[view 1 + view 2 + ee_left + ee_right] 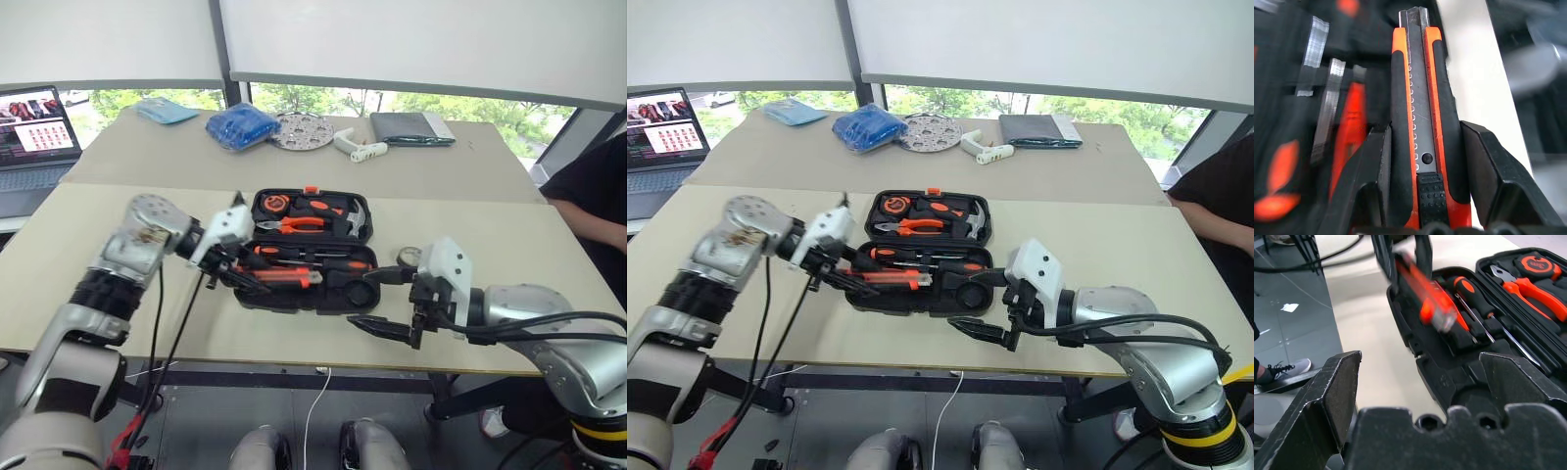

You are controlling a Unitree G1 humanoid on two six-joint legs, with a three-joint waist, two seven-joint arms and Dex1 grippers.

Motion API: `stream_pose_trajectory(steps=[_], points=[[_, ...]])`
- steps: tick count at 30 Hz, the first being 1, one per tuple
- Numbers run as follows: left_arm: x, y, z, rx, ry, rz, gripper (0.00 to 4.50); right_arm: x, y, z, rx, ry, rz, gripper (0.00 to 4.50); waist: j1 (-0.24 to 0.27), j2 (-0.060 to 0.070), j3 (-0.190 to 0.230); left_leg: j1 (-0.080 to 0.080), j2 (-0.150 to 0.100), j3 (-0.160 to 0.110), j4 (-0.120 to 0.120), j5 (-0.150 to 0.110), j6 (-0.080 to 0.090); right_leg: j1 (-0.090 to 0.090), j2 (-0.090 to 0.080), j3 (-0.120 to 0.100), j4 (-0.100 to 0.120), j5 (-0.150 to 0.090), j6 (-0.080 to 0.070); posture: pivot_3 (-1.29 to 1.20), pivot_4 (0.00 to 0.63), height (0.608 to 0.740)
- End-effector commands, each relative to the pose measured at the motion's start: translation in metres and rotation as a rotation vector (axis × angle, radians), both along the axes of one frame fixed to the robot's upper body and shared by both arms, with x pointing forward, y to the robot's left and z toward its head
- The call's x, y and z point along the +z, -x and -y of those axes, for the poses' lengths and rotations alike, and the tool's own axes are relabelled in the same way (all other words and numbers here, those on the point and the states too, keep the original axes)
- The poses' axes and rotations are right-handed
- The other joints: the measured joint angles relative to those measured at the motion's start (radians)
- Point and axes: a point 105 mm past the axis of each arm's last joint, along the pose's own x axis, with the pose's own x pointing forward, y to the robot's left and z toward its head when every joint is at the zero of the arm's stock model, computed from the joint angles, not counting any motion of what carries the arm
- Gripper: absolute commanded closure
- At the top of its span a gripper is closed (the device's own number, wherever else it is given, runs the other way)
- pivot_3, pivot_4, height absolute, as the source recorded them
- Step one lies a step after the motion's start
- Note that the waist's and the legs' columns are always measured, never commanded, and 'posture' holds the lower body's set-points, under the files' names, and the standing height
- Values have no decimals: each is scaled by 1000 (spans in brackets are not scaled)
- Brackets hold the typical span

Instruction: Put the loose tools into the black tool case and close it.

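The black tool case (257,201) lies open in the middle of the near table. Pliers, a hammer and a tape measure fill its far half. A black-and-orange screwdriver (328,263) lies in the near half. My left gripper (250,277) is shut on the black-orange utility knife (1418,122), its fingers (1371,181) clamping the handle on both sides. The knife (292,279) hangs low over the case's near half, pointing right. My right gripper (382,302) stands open and empty at the case's front right corner.
A small ring-shaped object (409,257) lies on the table right of the case. Left of the tables is a laptop; on the far table are a blue cloth (240,127), a round metal disc (302,130) and a dark grey pouch (409,127). A person (598,196) sits at the right.
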Motion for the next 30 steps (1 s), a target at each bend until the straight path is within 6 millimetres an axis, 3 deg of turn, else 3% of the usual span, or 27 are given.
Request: stream_pose_trajectory(steps=[1, 9, 14, 16, 17, 20, 22, 28, 30], points=[[1, -15, 7, 12, -42, 16, 2851, 11, 7, 1, -26, -16, 50, 0, 4, 0, 0, 0, 0, 0, 0, 0, 0, 0, 0, 0, 0, 0, 0, 0, 150, 718], [-4, -14, 27, 7, -5, -70, 2851, 8, 8, 5, -81, -26, 48, 0, 6, 0, 0, -2, 0, 0, 3, -3, 6, 0, -1, 0, -1, 0, 1, 0, 150, 718], [-7, -13, 26, 15, -11, -83, 2851, 6, 7, 6, -93, -29, 43, 0, 7, 0, 0, -2, 0, -1, 3, -3, 6, 0, -2, 0, -1, 0, 2, 0, 150, 718], [-7, -14, 25, 21, -10, -86, 1847, 6, 6, 7, -94, -29, 42, 0, 7, 0, 0, -2, 0, -1, 3, -3, 6, 0, -2, 0, -1, 0, 2, 0, 150, 718], [-7, -14, 24, 22, -9, -86, 1705, 6, 5, 6, -94, -29, 42, 0, 7, 0, 0, -2, 0, -1, 4, -3, 6, 0, -2, 0, -1, 0, 2, 0, 150, 718], [-1, -11, 27, 6, 35, -88, 549, 5, 3, 6, -95, -30, 40, 0, 10, 0, 0, -2, 0, -2, 5, -4, 7, 1, -2, -1, -1, 0, 3, 0, 150, 718], [9, -11, 30, 10, 85, -94, 15, 5, 2, 6, -92, -32, 37, 0, 10, 0, 0, -3, 0, -2, 7, -4, 8, 1, -2, -1, 0, 0, 4, 0, 150, 718], [36, -22, 27, 60, 193, -54, 15, 4, 1, 3, -80, -36, 32, 0, 7, 0, 0, -7, 0, -3, 10, -5, 9, 0, -2, -1, 0, 1, 4, 0, 150, 718], [37, -25, 28, 67, 204, -29, 544, 4, 1, 3, -79, -36, 31, 0, 7, 0, 0, -7, 0, -3, 10, -5, 9, 0, -2, -1, 0, 1, 4, 0, 150, 718]])
